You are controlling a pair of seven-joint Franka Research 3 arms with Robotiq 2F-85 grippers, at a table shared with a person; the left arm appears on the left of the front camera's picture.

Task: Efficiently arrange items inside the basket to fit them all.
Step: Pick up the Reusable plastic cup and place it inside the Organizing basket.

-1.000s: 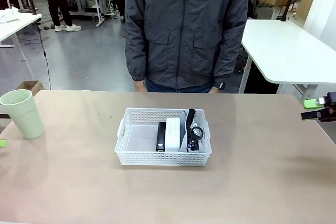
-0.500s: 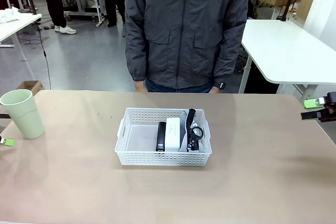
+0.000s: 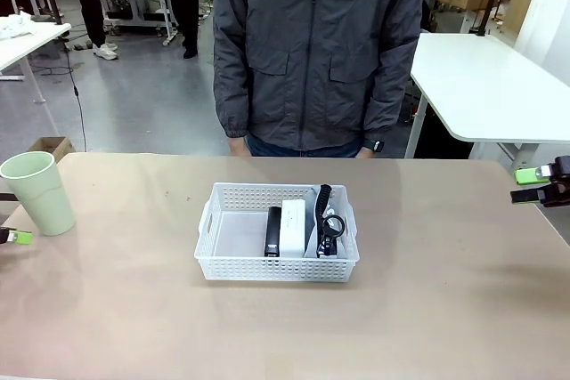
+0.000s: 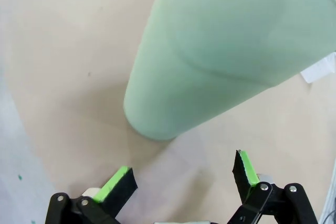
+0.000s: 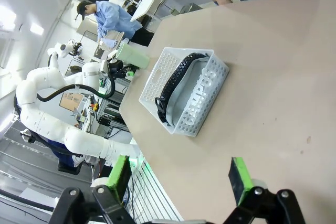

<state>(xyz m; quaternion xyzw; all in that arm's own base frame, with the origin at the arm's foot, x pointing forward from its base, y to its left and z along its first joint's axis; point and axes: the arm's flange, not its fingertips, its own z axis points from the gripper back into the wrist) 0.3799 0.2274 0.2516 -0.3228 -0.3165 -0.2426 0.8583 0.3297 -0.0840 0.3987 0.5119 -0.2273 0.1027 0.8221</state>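
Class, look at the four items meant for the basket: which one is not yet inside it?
The pale green cup. It stands upright on the table at the robot's left, apart from the basket holding the stapler, white box and pouch.

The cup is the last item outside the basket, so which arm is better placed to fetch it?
Left. Its open claw faces the pale green cup at the table's left edge. The right claw, also open, sits at the far right, beyond the basket.

My left gripper [image 4: 181, 177] sits low at the table's far-left edge with its jaws spread wide, while my right gripper [image 3: 534, 184] hovers at the far-right edge, jaws likewise wide apart.
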